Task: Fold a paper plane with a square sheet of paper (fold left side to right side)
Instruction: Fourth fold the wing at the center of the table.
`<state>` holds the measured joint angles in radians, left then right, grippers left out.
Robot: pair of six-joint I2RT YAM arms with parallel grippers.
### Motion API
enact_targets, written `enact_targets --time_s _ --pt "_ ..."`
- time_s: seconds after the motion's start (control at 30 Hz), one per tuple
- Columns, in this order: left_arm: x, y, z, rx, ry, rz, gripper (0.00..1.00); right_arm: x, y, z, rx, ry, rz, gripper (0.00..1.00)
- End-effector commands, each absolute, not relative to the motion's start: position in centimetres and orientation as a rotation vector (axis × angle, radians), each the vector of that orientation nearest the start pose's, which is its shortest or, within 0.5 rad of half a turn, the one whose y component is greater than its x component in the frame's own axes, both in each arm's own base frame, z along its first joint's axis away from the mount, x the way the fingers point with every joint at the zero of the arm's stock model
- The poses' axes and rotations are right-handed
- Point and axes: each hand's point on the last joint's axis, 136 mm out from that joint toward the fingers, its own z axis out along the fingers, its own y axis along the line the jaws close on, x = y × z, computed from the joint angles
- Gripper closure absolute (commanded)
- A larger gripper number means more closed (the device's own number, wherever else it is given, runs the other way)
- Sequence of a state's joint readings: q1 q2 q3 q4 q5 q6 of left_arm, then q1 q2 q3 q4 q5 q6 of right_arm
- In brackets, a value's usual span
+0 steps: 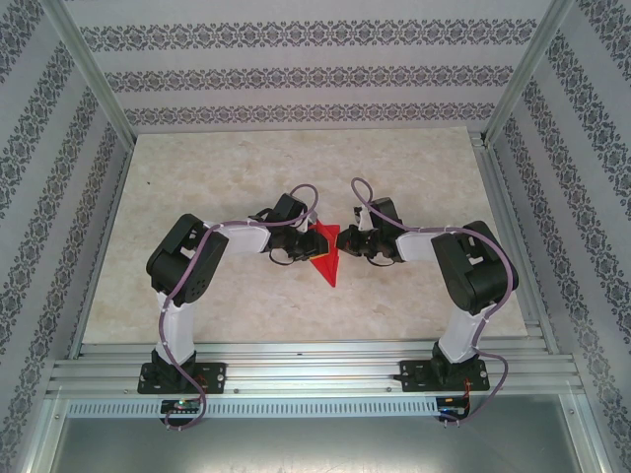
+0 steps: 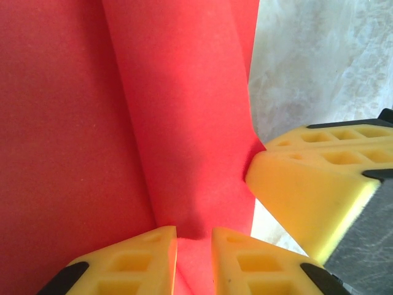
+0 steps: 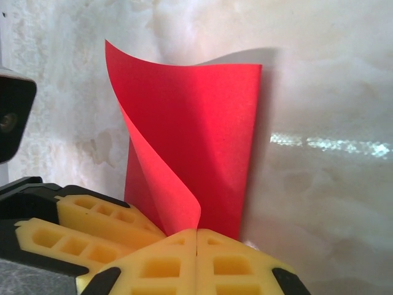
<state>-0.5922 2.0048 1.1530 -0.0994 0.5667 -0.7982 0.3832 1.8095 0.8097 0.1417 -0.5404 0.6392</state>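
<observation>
The square sheet of paper (image 1: 326, 256), the stuff of the paper plane, is bright red and lies mid-table as a wedge pointing toward the arms. My right gripper (image 1: 353, 243) is at its right edge, and my left gripper (image 1: 299, 248) at its left. In the right wrist view the right gripper (image 3: 196, 232) is shut on the lower corner of a flap that curls up off the sheet (image 3: 209, 123). In the left wrist view the left gripper (image 2: 194, 236) has its jaws a narrow gap apart over the red paper (image 2: 73, 123). The right fingers (image 2: 307, 184) touch the paper's edge.
The table (image 1: 197, 177) is pale marbled board. Patterned walls stand on three sides and metal rails (image 1: 315, 370) run along the near edge. The left arm's fingers (image 3: 98, 215) and wrist camera (image 3: 12, 117) crowd close beside the right gripper.
</observation>
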Motion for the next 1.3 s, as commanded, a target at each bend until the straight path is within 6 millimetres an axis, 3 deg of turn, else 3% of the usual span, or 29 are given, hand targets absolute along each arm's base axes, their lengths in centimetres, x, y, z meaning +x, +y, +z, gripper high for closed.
enact_targets --time_s 0.0,0.7,1.07,1.27 --pt "32.9 -33.8 2.1 -0.014 2.812 -1.166 0.76 35.5 22.9 2.4 0.054 2.583 1.035 0.99" --pt "32.9 -33.9 2.1 0.003 2.819 -1.169 0.76 35.8 22.1 0.4 0.057 2.667 0.944 0.99" --pt "33.5 -34.3 7.4 0.097 2.699 -1.214 0.70 34.2 22.2 -1.1 0.022 2.737 0.906 0.99" --pt "33.3 -34.7 9.0 0.133 2.651 -1.258 0.75 34.0 22.5 -1.0 0.012 2.735 0.912 0.99"
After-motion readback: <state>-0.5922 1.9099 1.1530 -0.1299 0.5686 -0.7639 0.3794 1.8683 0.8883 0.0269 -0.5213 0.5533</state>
